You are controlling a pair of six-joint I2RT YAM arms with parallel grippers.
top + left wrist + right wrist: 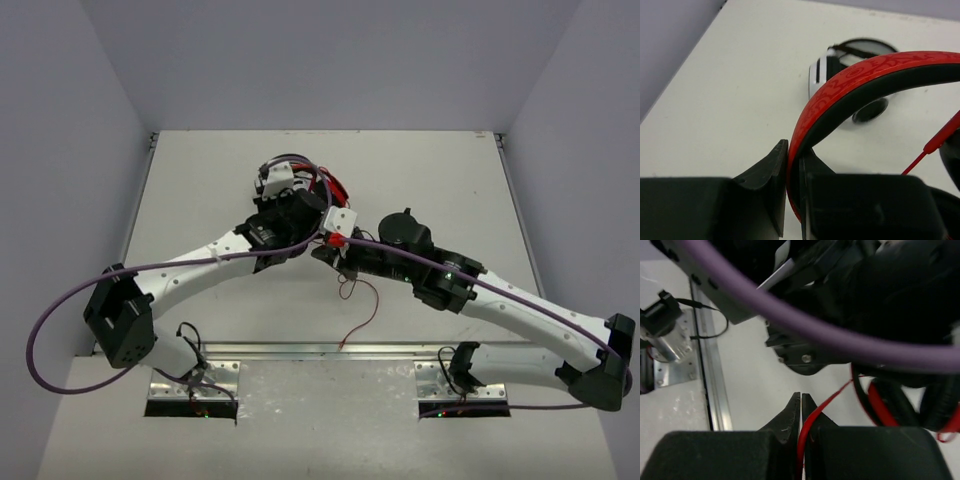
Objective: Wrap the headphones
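Observation:
The red headphones (338, 187) hang above the table, partly hidden by my left gripper. My left gripper (794, 150) is shut on their red-and-black headband (860, 80), which arches up to the right out of the jaws. Part of the thin red cord (940, 141) shows at the right edge of the left wrist view. My right gripper (801, 396) is shut on the cord (827, 402), which rises from the jaws toward a black ear pad (895, 407). Loose cord (368, 305) trails toward the near edge. From above, the two grippers, left (290, 215) and right (335, 243), are close together.
White-and-black headphones (821, 75) lie on the table just beyond the red headband. A metal rail (330, 352) runs along the near table edge. A purple cable (805, 325) crosses close above my right gripper. Grey walls close in the left, far and right sides.

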